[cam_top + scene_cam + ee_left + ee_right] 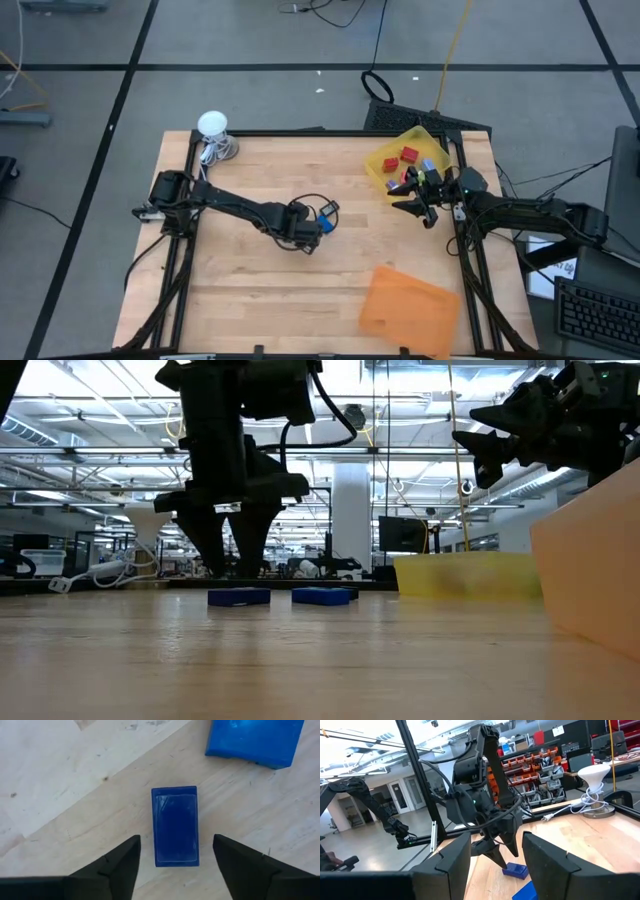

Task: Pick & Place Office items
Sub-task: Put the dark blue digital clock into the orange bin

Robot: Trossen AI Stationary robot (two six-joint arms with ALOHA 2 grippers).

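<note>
A dark blue block lies flat on the wooden table, and a lighter blue block lies just beyond it. My left gripper points down over the dark blue block, open. One finger stands on each long side of the block, clear of it. In the low view both blocks sit on the table under the left gripper. My right gripper hovers open and holds nothing beside the yellow tray, which holds red pieces and other small items.
An orange tray lies at the table's near right. A white round object with a cord stands at the far left corner. Bare wood stretches across the near left of the table.
</note>
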